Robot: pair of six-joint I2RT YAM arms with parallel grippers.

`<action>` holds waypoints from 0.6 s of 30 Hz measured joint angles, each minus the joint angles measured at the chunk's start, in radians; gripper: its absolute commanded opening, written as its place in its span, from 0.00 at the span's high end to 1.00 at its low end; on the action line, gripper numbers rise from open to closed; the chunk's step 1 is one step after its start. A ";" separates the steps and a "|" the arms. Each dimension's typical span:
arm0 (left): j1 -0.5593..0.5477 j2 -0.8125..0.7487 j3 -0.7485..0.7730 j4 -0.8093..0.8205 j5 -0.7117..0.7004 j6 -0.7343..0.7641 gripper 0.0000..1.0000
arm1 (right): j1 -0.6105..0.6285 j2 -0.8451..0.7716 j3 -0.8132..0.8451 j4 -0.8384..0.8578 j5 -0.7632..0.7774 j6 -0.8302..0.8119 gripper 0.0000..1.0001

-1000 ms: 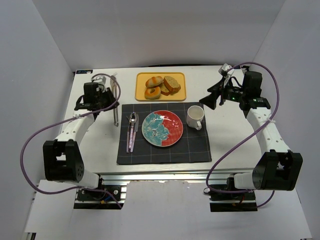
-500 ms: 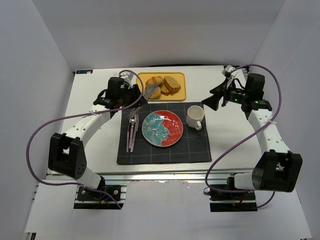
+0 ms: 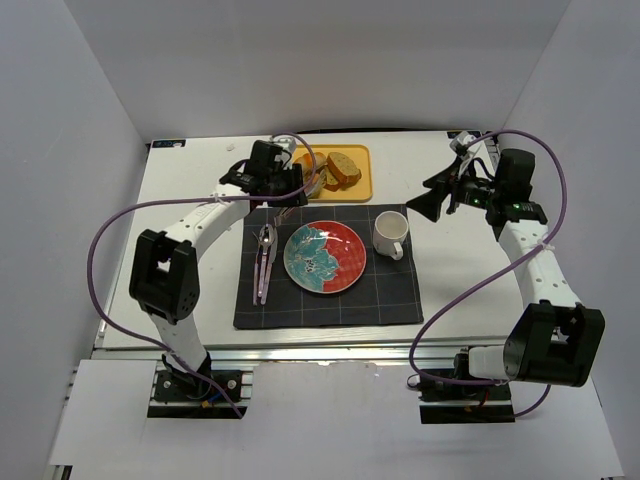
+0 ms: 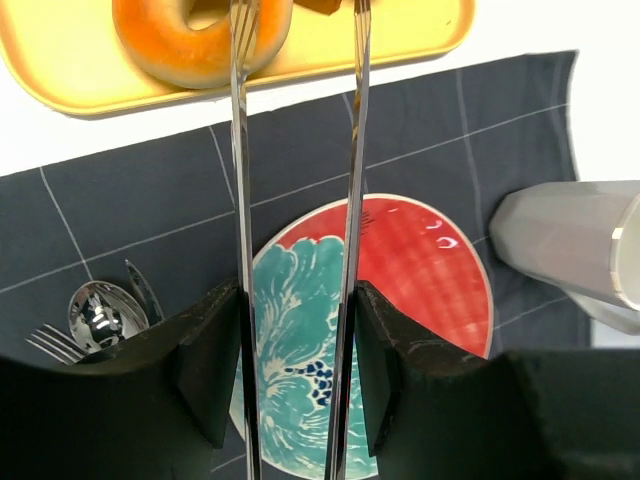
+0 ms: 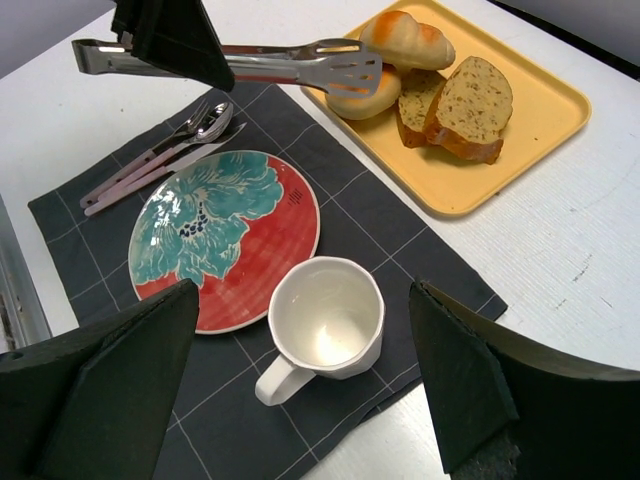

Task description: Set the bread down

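Left claw (image 4: 297,310) is clamped on a pair of metal tongs (image 4: 241,200), with the blades reaching out over the yellow tray (image 4: 40,60). The bread (image 4: 160,50), the little orange ring one, sits on that tray at the near edge. One blade crosses over it and the other runs past on its right, and I can't tell if either touches. Right claw (image 5: 300,288) is spread wide with nothing in it, hanging above the white mug (image 5: 325,315). The mug stands beside the red and teal plate (image 4: 420,260) on the dark placemat (image 4: 130,190).
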 measured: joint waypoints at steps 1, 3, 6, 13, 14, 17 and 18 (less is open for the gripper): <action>-0.006 0.012 0.014 -0.010 -0.011 0.011 0.43 | -0.003 0.000 -0.001 0.000 -0.002 0.002 0.10; -0.014 0.025 0.028 -0.024 -0.027 0.026 0.43 | -0.008 0.000 -0.005 0.004 -0.005 0.004 0.11; -0.022 0.033 0.040 -0.043 -0.042 0.042 0.43 | -0.015 0.000 -0.010 0.007 -0.009 0.006 0.11; -0.029 0.048 0.089 -0.077 -0.078 0.076 0.42 | -0.027 0.000 -0.011 0.010 -0.019 0.015 0.11; -0.029 0.048 0.092 -0.077 -0.084 0.081 0.42 | -0.028 0.000 -0.011 0.012 -0.019 0.016 0.10; -0.029 0.048 0.097 -0.081 -0.101 0.095 0.42 | -0.031 0.000 -0.011 0.019 -0.023 0.023 0.11; -0.029 0.048 0.097 -0.086 -0.105 0.101 0.42 | -0.032 0.000 -0.011 0.022 -0.024 0.024 0.11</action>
